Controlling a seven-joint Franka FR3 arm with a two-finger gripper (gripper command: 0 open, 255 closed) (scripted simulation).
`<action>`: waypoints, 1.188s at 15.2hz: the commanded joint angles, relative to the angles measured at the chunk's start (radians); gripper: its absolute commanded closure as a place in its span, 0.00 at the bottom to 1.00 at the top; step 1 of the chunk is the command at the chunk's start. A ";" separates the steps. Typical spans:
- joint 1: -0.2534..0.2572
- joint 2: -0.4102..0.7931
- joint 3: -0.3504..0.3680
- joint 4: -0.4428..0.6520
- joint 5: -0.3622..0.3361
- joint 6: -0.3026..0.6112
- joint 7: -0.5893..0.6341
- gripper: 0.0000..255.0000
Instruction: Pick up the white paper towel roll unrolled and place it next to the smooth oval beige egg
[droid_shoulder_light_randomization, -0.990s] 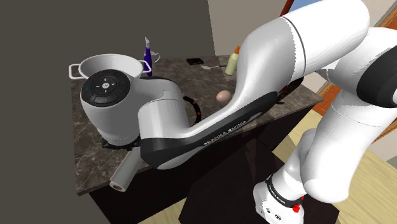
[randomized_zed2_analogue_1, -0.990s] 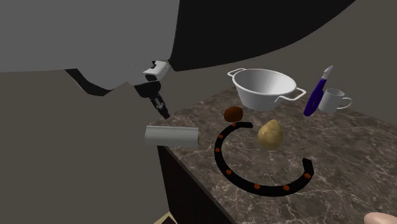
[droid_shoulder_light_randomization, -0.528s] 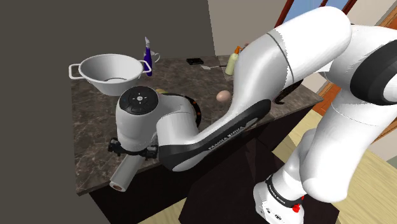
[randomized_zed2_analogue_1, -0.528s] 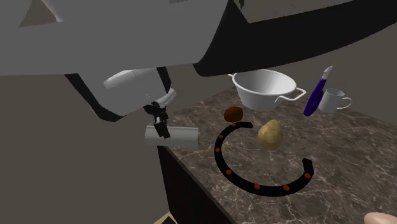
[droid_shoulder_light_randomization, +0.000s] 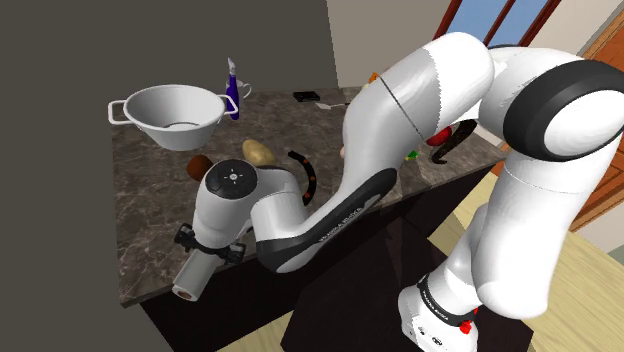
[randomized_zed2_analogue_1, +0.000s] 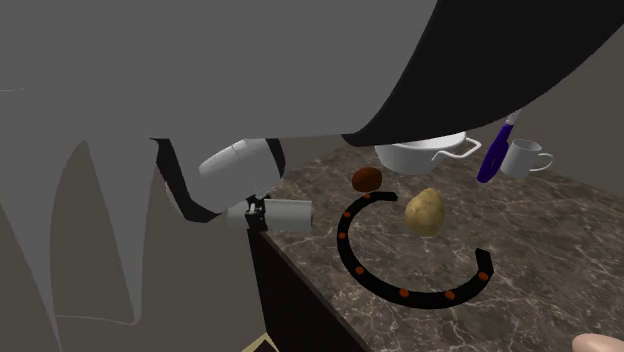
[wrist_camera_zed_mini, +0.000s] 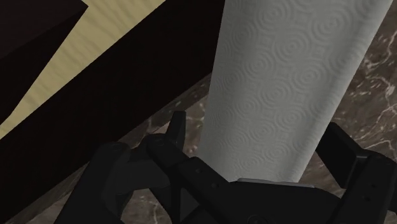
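Dark lettering along the arm is too small to read, and the hand, fingers apart, straddles the white roll, embossed with ring patterns, lying on its side at the dark marbled bench's edge.

White paper towel roll, flat (embossed swirls), near counter edge.

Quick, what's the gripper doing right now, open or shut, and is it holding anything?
Gripper: open, with one finger on each side of the white paper towel roll; not yet clasping it, so it holds nothing.
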 joint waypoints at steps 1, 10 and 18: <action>0.011 0.023 -0.014 0.007 -0.025 0.013 0.021 0.00; 0.011 0.023 -0.015 0.007 -0.025 0.013 0.021 1.00; 0.011 0.023 -0.014 0.007 -0.025 0.013 0.021 1.00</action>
